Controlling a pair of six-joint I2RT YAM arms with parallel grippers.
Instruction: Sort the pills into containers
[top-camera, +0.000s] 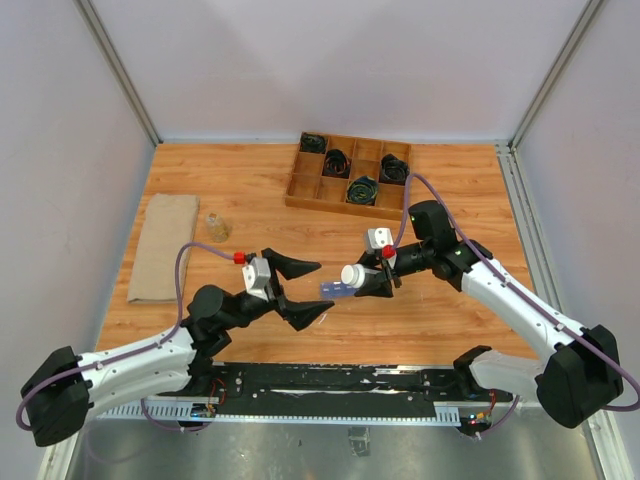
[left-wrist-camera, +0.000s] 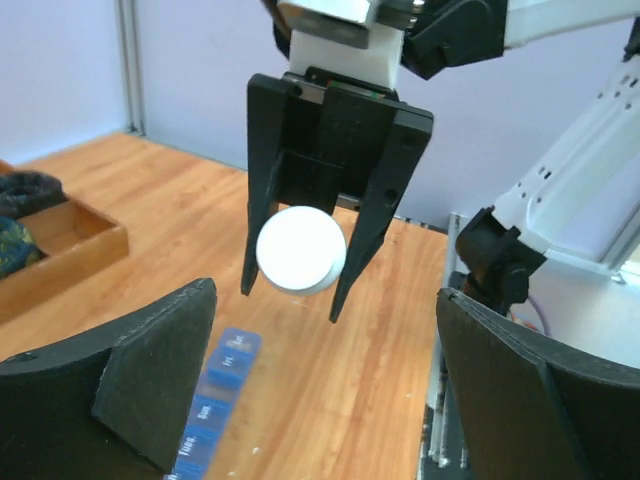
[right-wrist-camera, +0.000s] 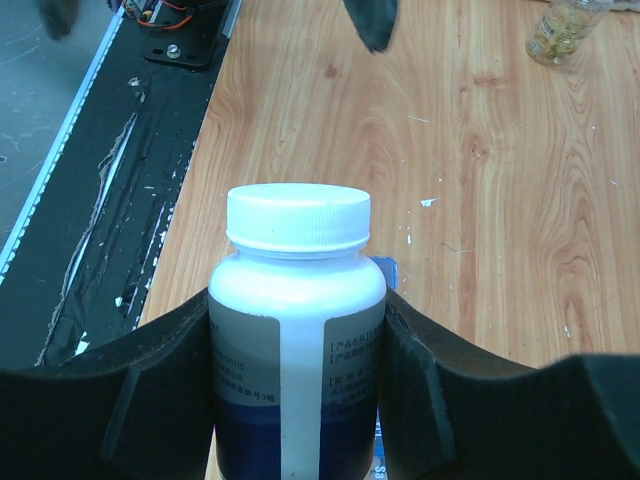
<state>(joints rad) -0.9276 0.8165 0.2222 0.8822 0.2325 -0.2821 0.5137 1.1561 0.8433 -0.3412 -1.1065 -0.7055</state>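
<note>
My right gripper (top-camera: 366, 279) is shut on a white bottle with a white cap (top-camera: 352, 274), held on its side above the table with the cap towards the left arm. In the right wrist view the bottle (right-wrist-camera: 297, 300) fills the space between the pads. My left gripper (top-camera: 322, 290) is open, one finger on each side of the cap (left-wrist-camera: 301, 250), a short way off and not touching it. The containers, a translucent-blue pill-organizer strip (top-camera: 335, 289), lie on the table under the bottle, lids shut (left-wrist-camera: 215, 385). No loose pills are in view.
At the back stands a wooden divided tray (top-camera: 300, 185) holding black cables. On the left lie a beige folded cloth (top-camera: 163, 247) and a small clear jar with yellowish contents (top-camera: 217, 227), which the right wrist view also shows (right-wrist-camera: 565, 30). A black rail (top-camera: 330, 380) runs along the near edge.
</note>
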